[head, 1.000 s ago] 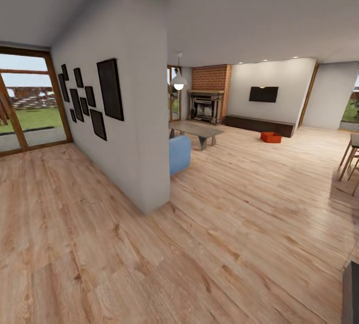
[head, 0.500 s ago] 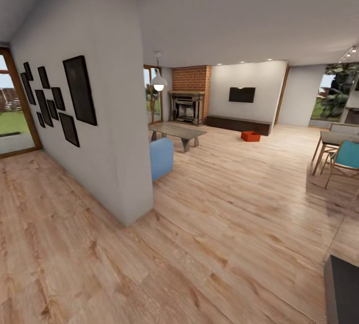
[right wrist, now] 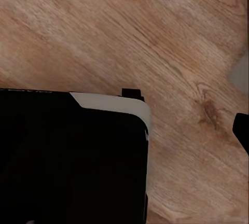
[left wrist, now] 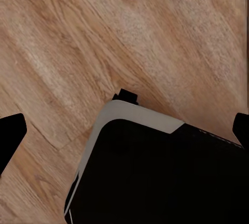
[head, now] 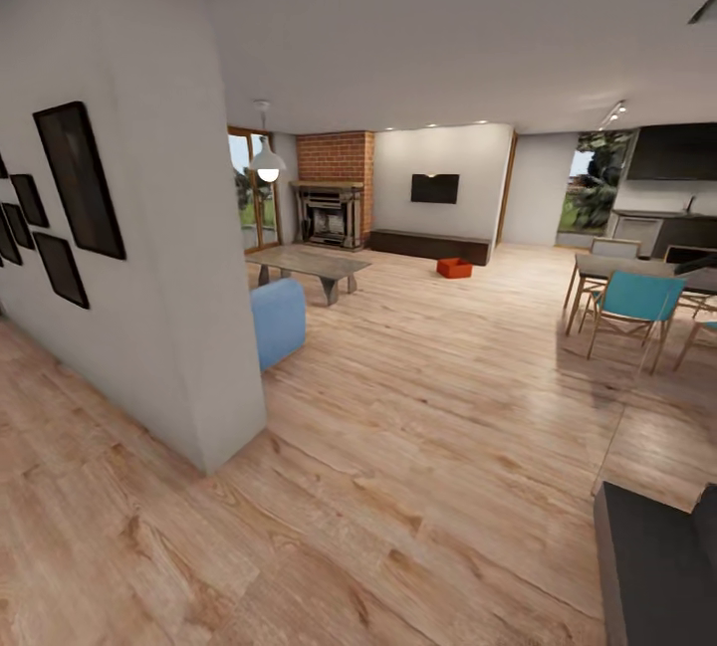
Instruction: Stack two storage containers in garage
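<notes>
orange-red storage container (head: 454,268) on far wood floor (head: 418,407), left gripper (left wrist: 124,130) spread wide

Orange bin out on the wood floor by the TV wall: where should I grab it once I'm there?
Probably by a long wall of the storage container, top down over the rim: it sits upright and lidless. It is too far away to tell which side is easier.

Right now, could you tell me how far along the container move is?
Nothing is delivered yet. An orange-red storage container sits on the living room's wood-plank floor near the TV wall, far ahead. Neither wrist view shows anything held. Left: reaching it, carrying both to the garage, stacking.
</notes>
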